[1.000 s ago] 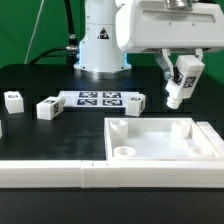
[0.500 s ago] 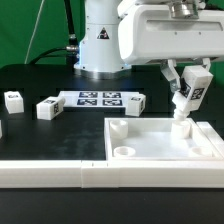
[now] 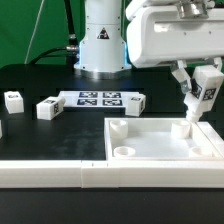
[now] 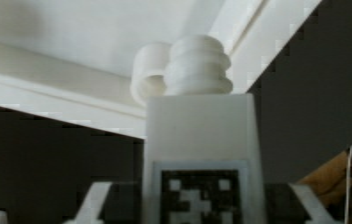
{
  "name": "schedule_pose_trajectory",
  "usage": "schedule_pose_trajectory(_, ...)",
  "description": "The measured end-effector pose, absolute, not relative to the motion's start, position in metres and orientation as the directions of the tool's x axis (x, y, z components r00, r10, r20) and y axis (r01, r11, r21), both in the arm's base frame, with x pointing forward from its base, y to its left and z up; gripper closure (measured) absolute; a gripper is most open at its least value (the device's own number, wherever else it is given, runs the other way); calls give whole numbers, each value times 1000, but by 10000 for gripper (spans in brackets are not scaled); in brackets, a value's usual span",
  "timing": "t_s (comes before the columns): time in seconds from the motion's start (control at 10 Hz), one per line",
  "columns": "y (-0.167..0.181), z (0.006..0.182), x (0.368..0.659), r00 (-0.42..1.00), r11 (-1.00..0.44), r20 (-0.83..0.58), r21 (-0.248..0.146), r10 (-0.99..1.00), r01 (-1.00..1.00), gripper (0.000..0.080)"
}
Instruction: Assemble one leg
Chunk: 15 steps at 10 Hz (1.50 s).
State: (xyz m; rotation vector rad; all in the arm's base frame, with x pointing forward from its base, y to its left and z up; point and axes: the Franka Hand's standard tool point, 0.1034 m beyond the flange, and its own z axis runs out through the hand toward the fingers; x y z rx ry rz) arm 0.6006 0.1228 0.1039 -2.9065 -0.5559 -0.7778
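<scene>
Moved to the exterior view's right, the gripper clenches the leg (tilted) over the panel.

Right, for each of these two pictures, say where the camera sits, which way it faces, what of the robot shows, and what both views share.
Exterior view: set apart from the robot, facing its base across the table; base and claw show.
Wrist view: on the wrist, looking along the claw at the panel; little of the claw shows.
Both show the leg, held in the claw, and the panel.
</scene>
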Motion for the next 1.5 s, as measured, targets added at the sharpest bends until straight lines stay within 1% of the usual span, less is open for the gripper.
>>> schedule_pose_trajectory(0.1,118,103,610,769,-928,548,37,329,370,512)
schedule_pose_trajectory(0.2,112,97,614,738,-930,593,53,322,363,512)
schedule_pose_trajectory(0.3,109,89,610,754,-932,575,44,319,361,512)
schedule_pose_trajectory(0.6,110,89,610,756,-931,571,43,320,362,512)
schedule_pose_trajectory(1.2,117,86,636,751,-932,581,35,313,361,512)
schedule_pose_trajectory(1.5,124,77,631,745,-931,591,32,311,364,512)
